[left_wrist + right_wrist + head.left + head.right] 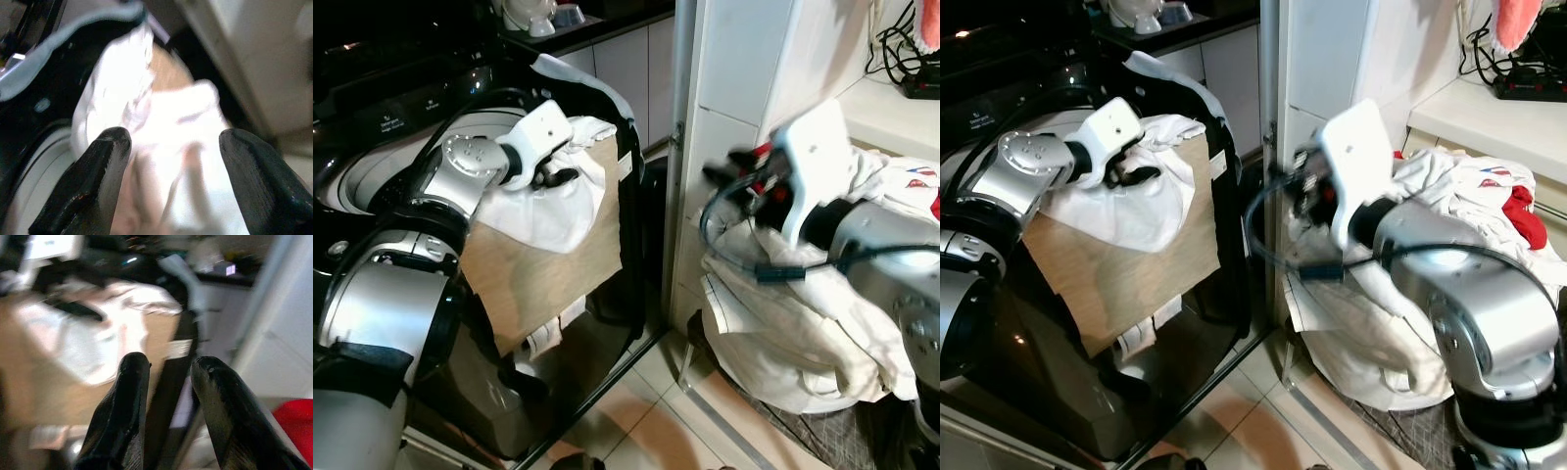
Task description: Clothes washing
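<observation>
1. The left claw (558,176) is seen at the white cloth (548,211), which is draped over a tan panel at the washing machine's (372,176) opening.
2. Its fingers (100,161) are spread, with cloth between them; actual contact cannot be judged through the blur.
3. The right claw (168,406) is held slightly parted, gripping nothing, beside the pile of white laundry (803,323).
4. A red garment (1523,215) is seen on that pile.

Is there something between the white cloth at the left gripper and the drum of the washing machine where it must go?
No. The white cloth lies draped over a tan panel propped at the washing machine opening, and the left gripper reaches onto it. The cloth's way to the drum is open.
</observation>
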### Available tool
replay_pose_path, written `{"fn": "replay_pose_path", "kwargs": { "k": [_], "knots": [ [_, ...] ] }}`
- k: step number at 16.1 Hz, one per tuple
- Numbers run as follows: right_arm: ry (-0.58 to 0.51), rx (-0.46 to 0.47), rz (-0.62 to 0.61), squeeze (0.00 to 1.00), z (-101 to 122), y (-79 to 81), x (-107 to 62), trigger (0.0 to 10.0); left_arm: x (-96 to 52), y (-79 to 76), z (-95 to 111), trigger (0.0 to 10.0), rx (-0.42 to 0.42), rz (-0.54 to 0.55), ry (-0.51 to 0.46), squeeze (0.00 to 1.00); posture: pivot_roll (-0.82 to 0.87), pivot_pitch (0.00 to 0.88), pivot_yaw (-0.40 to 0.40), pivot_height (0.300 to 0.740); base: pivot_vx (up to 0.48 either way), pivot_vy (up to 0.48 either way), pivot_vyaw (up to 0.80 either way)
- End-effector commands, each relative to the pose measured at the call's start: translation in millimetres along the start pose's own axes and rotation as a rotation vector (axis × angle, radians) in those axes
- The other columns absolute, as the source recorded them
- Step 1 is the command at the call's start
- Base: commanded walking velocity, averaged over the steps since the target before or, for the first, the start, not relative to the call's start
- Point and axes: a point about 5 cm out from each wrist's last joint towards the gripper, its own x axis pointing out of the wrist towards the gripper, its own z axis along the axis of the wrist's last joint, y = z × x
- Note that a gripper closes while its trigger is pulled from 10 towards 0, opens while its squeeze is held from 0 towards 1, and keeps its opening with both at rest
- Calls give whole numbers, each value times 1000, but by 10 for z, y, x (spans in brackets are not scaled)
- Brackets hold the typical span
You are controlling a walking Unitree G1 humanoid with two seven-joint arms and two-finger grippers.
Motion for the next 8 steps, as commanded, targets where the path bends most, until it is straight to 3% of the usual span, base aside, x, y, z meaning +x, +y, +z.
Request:
{"fn": "replay_pose_path", "kwargs": {
  "k": [1, 3, 7, 8],
  "knots": [
    [6, -14, 45, 0, -6, 79, 3, 10000, -28, 31, -103, 10000, 33, 43, 66, 0, -107, 0, 100, 740, 0, 0, 0],
    [14, -16, 68, 0, -70, 134, 26, 10000, -45, 82, -172, 10000, 77, 144, 135, 0, -107, 0, 99, 740, 0, 0, 0],
    [47, -7, 108, 0, -170, 218, 32, 10000, -49, 0, -360, 10000, 55, 111, 236, 0, -109, 0, 98, 740, 0, 0, 0],
    [49, -3, 108, 0, -183, 225, 36, 10000, -43, -41, -404, 0, -17, 88, 236, 0, -111, 0, 99, 740, 0, 0, 0]
  ]
}}
